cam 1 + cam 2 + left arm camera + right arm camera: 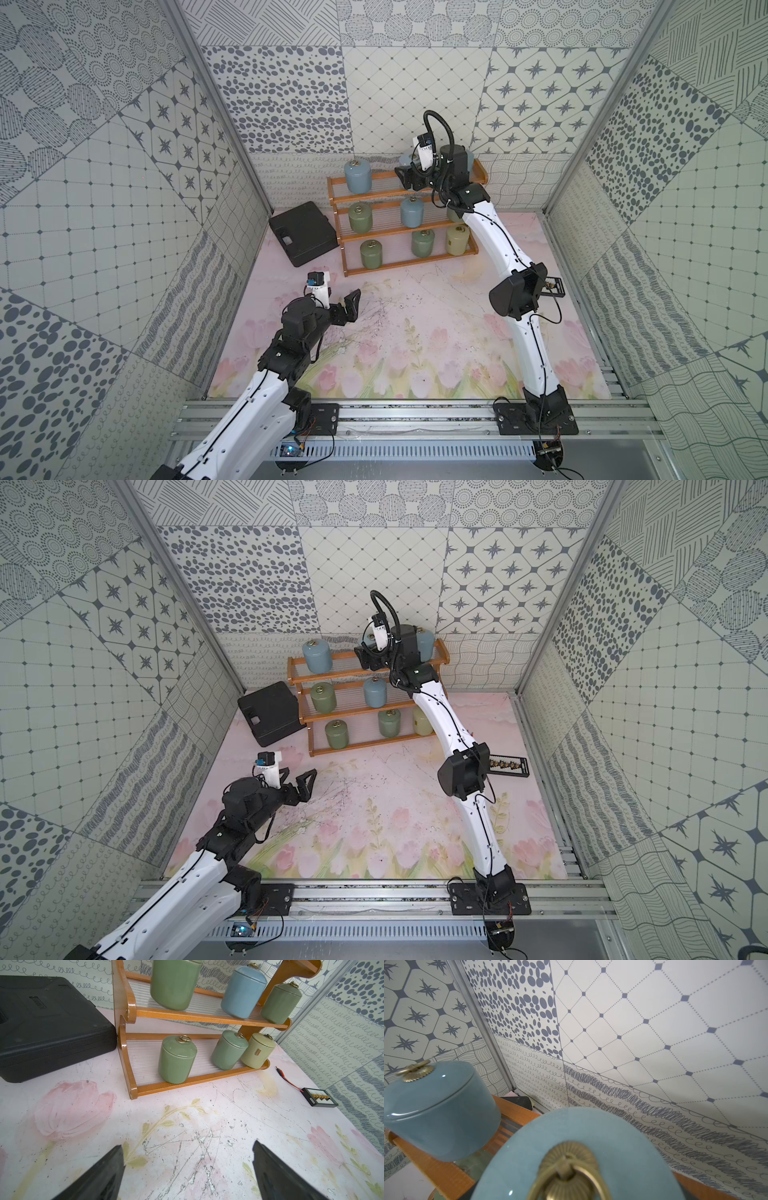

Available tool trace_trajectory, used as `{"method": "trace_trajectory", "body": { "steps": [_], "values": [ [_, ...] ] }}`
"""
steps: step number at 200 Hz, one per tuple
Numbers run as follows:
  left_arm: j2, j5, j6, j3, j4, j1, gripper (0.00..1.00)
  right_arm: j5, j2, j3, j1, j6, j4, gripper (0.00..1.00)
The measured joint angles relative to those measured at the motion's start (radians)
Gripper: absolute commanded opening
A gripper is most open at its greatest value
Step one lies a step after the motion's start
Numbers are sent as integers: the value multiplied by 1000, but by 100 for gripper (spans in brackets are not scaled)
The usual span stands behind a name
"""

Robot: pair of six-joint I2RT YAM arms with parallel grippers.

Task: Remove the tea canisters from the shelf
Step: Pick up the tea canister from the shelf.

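Note:
The shelf [409, 262] stands at the back of the mat with canisters on all three tiers. On the top tier my right gripper [404, 176] is shut on the middle light blue canister [623, 1157]. Its lid fills the right wrist view and hides the fingers. Another light blue canister [357, 176] stands at that tier's left end and shows beside it [440, 1109]. A third [469, 160] is half hidden behind the arm. Sage green canisters [176, 1059] and a pale yellow one [257, 1050] stand on the lower tiers. My left gripper [188, 1145] hangs open over the mat, holding nothing.
A flat black case [301, 237] lies against the shelf's left end. A small black device [319, 1098] with a red wire lies by the right wall. Patterned walls close in the back and both sides.

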State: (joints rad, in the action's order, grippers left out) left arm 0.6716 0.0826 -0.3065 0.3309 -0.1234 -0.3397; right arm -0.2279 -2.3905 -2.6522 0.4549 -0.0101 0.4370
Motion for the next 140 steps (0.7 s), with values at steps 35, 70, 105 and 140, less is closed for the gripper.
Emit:
{"method": "trace_trajectory", "body": {
  "steps": [35,70,105,140],
  "values": [
    [9,6,0,1,0,-1,100,-17,47,67,2,0,-2,69],
    [14,8,0,5,0,-1,100,-32,160,250,6,-1,-54,68],
    [17,11,-1,5,0,-3,100,-34,341,557,11,-4,-206,68],
    [23,12,-1,6,0,-6,100,-32,488,798,11,-16,-317,67]
  ]
}}
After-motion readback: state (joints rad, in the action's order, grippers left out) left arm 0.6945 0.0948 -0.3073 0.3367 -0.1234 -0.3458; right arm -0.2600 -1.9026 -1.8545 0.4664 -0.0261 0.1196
